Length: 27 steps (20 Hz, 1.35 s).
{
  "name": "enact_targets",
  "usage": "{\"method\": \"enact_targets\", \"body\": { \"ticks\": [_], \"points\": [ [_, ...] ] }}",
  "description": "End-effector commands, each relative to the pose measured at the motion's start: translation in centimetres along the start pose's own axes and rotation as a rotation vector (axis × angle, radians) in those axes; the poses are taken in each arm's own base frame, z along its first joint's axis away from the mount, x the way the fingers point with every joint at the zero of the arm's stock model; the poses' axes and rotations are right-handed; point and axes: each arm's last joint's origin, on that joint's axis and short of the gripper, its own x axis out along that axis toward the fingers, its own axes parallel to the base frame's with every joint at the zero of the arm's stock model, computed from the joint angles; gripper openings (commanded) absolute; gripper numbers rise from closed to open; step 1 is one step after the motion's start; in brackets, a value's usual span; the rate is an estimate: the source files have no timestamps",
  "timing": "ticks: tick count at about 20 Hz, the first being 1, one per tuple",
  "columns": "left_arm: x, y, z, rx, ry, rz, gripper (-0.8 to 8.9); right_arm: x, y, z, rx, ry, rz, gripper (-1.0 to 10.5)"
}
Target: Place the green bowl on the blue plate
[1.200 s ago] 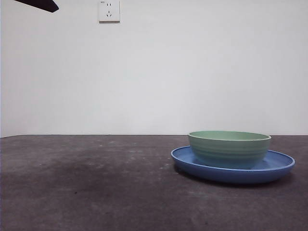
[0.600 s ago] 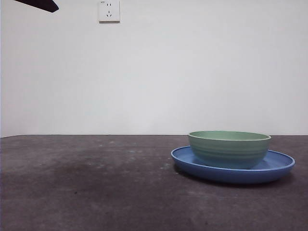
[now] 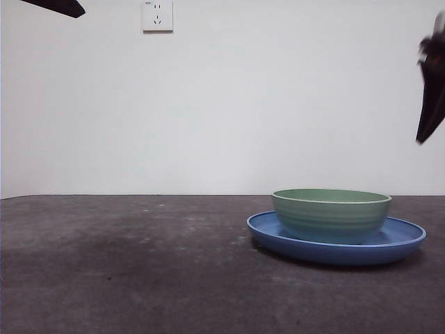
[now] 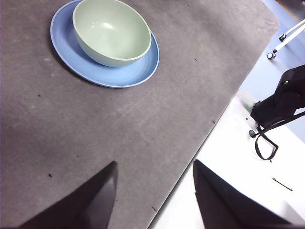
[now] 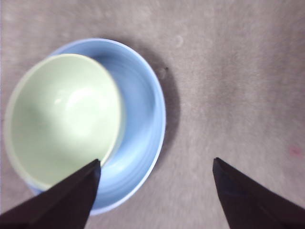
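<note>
A green bowl (image 3: pixel 332 214) sits upright on a blue plate (image 3: pixel 406 241), right of centre on a dark table (image 3: pixel 139 271). The right gripper (image 5: pixel 155 191) hangs above them, jaws spread wide, holding nothing (blurred in the front view). The left gripper (image 4: pixel 155 191) waits, half open.

The green bowl (image 3: pixel 332 214) is seated on the blue plate (image 3: pixel 403 240), off-centre, so a wider strip of bare plate is left on one side. Bare table (image 3: pixel 125 264) is seen all around the plate. Above the plate, off to one side, the right gripper (image 5: pixel 155 191) is held with jaws spread. The space directly over the bowl is unobstructed.
</note>
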Motion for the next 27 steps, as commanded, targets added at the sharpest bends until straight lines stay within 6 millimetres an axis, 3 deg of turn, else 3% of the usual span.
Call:
{"method": "enact_targets", "body": {
  "ticks": [1,8,11,21,23,27],
  "points": [
    [0.1,-0.1,0.2,0.015,-0.002,-0.009,2.53,2.1,-0.6,0.5,0.013,0.036,0.036,3.4],
    [0.1,-0.1,0.2,0.013,0.000,-0.009,2.53,7.9,-2.4,0.9,0.044,0.125,0.096,3.1],
    [0.1,-0.1,0.2,0.012,0.000,-0.009,2.53,9.6,-3.0,0.7,0.056,0.154,0.099,2.5],
    [0.1,-0.1,0.2,0.010,-0.001,-0.009,2.53,11.3,-3.2,0.5,0.055,0.174,0.116,1.3],
    [0.1,-0.1,0.2,0.010,-0.001,-0.009,2.53,11.3,-3.2,0.6,0.053,0.167,0.117,0.2],
    [0.1,-0.1,0.2,0.009,0.000,-0.009,2.53,11.3,-3.2,0.6,0.052,0.164,0.118,0.1]
  ]
}}
